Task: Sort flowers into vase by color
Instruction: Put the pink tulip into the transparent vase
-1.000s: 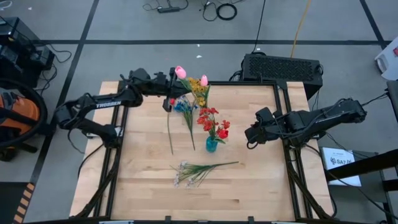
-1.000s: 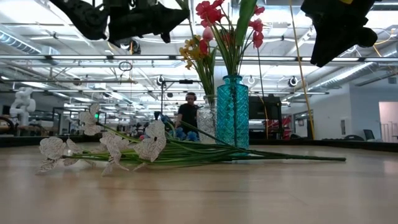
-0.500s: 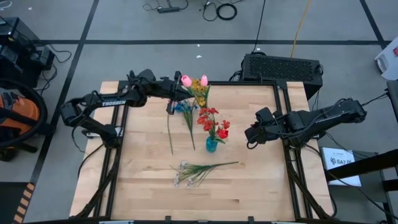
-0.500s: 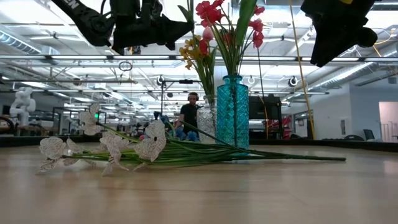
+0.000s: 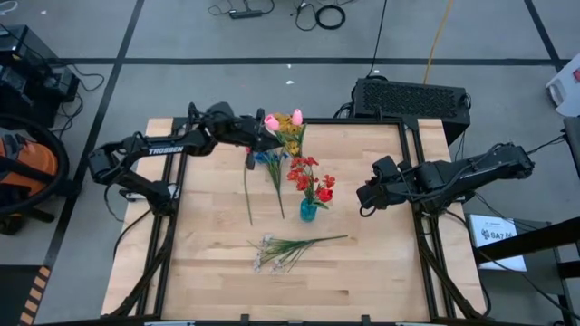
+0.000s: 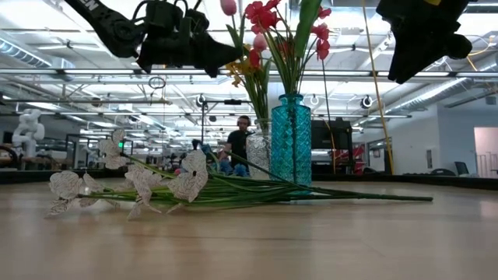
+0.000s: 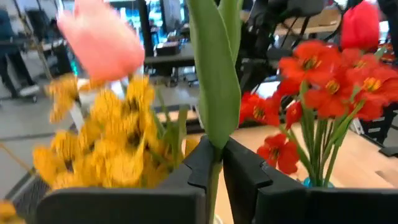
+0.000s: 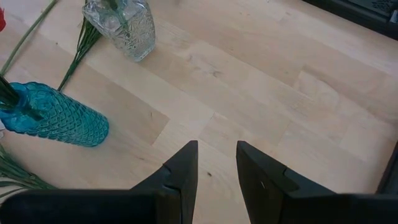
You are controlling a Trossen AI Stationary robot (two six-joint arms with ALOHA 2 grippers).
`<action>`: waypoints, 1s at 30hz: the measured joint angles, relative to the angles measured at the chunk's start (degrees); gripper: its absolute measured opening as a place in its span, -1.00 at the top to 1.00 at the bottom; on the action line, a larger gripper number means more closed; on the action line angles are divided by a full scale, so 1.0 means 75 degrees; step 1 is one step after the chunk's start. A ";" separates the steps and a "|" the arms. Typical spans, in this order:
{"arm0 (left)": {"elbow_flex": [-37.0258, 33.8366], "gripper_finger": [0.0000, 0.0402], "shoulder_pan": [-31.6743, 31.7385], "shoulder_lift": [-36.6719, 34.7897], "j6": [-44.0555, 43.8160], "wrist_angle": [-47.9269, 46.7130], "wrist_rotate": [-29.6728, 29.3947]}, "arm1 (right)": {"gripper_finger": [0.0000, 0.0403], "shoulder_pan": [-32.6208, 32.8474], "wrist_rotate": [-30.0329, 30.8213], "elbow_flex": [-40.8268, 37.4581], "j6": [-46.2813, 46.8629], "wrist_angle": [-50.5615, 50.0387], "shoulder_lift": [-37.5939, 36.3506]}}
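Note:
My left gripper (image 5: 259,137) is over the table's far edge, shut on a pink tulip (image 5: 270,120) beside the clear vase (image 8: 121,25). That vase holds yellow sprays (image 5: 289,129) and another pink tulip (image 5: 296,117). Red flowers (image 5: 308,177) stand in the blue vase (image 5: 308,211). A blue spray (image 5: 266,156) and a white spray (image 5: 290,246) lie flat on the table. My right gripper (image 8: 216,168) hangs open above the table's right side with nothing between its fingers. My left gripper pinches the pink tulip's green stem (image 7: 214,177), just below a broad leaf (image 7: 214,81), between its two fingers. The fingers come level from the table's left and lie across the stem. The tulip stands upright, its bloom (image 6: 228,6) above the fingers; its lower end is hidden.
A green stem (image 5: 246,192) with a red bloom lies on the table left of the blue spray. A black box (image 5: 412,98) sits behind the far edge. Bare wood shows at the near left and near right. A person (image 6: 236,144) is in the room beyond.
My left gripper has carried the pink tulip down, tipping from a downward slant to level. The tulip's bloom now stands close beside the yellow sprays.

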 joint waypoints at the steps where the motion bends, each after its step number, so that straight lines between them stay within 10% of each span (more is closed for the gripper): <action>1: 0.0000 0.81 -0.0017 0.0000 0.0000 -0.0086 -0.0053 | 0.49 0.0001 0.0000 0.0000 0.0000 0.0003 0.0001; 30: 0.0000 0.76 -0.0335 0.0000 -0.0006 -0.0776 -0.0248 | 0.49 0.0001 -0.0006 0.0000 -0.0001 0.0023 0.0003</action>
